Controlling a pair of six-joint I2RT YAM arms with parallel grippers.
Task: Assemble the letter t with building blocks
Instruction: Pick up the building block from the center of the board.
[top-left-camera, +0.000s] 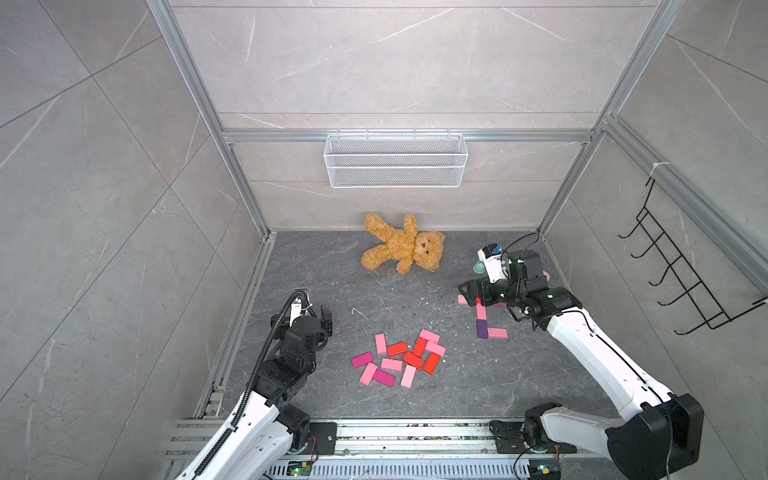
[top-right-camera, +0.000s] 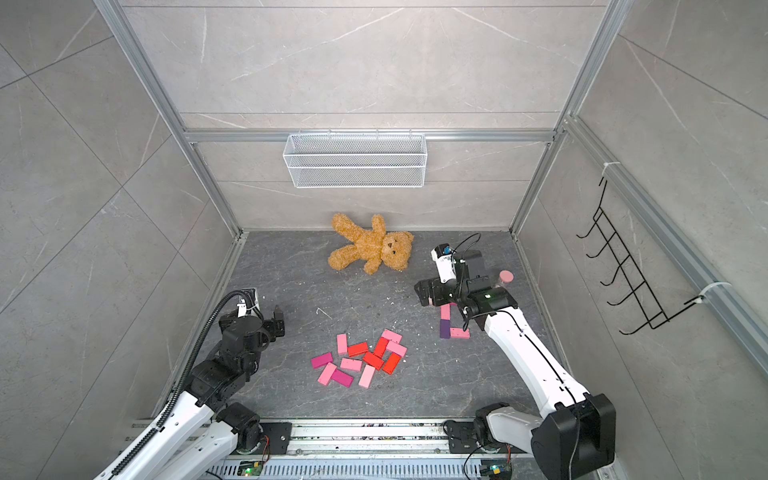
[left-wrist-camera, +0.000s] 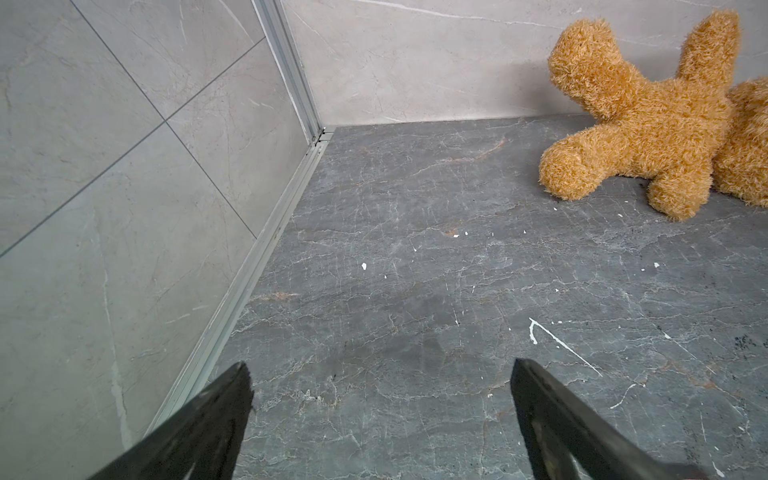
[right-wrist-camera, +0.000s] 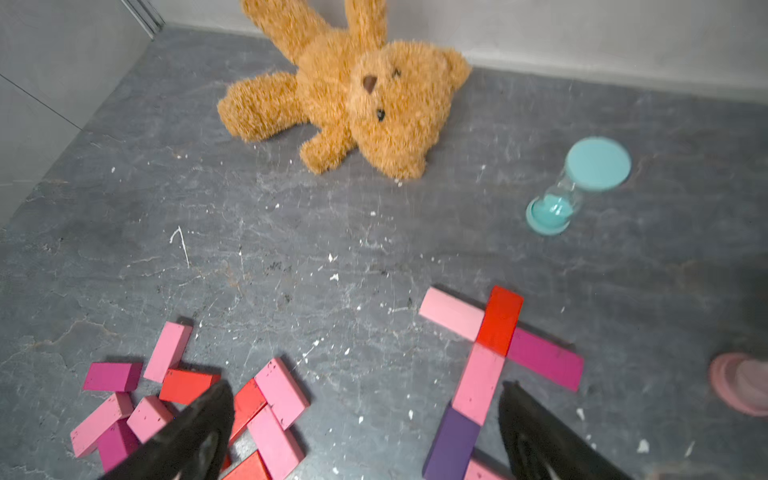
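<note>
A brown teddy bear (top-left-camera: 405, 245) lies face up against the rear wall. Straight out from the bear toward the robot, a heap of loose blocks (top-left-camera: 401, 359) lies flat on the floor, pink, magenta and red, many touching one another. To the robot's right of the bear and closer to the robot, a cross-like figure is laid out. It has a red block (right-wrist-camera: 498, 320) with a light pink block (right-wrist-camera: 451, 313) touching one side and a magenta block (right-wrist-camera: 544, 365) touching the other. A pink block (right-wrist-camera: 478, 384) and a purple block (right-wrist-camera: 453, 444) run in a line from the red one, away from the bear, and a pink piece (top-left-camera: 497, 332) sits against the purple block's far end. The right gripper (right-wrist-camera: 365, 386) hangs over this figure, jaws spread wide, holding nothing. The left gripper (left-wrist-camera: 380, 365), on the bear's other side, is also spread wide and empty. A teal hourglass (right-wrist-camera: 577, 187) stands to the robot's right of the bear's head. A pink hourglass (right-wrist-camera: 739, 382) stands past the magenta block, farther from the bear.
</note>
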